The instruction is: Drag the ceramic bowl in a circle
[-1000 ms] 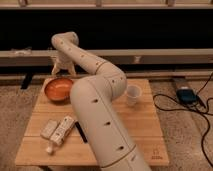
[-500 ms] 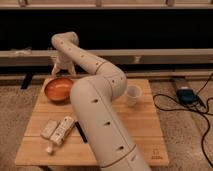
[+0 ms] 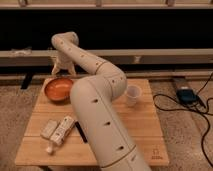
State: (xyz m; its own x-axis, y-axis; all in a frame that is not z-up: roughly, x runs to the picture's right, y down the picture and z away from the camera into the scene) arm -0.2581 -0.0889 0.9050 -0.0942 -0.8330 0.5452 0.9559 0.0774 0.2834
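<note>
The ceramic bowl (image 3: 58, 89), orange inside with a darker rim, sits near the far left corner of the wooden table (image 3: 145, 125). My white arm reaches from the front over the table and bends back to the left. My gripper (image 3: 62, 71) hangs well above the bowl, pointing down at its rim. It does not touch the rim.
A small translucent white cup (image 3: 132, 94) stands right of the arm. Two white packets (image 3: 56, 131) and a dark pen (image 3: 80, 132) lie at the front left. A blue-grey device (image 3: 186, 95) with black cables lies on the floor to the right. A dark wall is behind.
</note>
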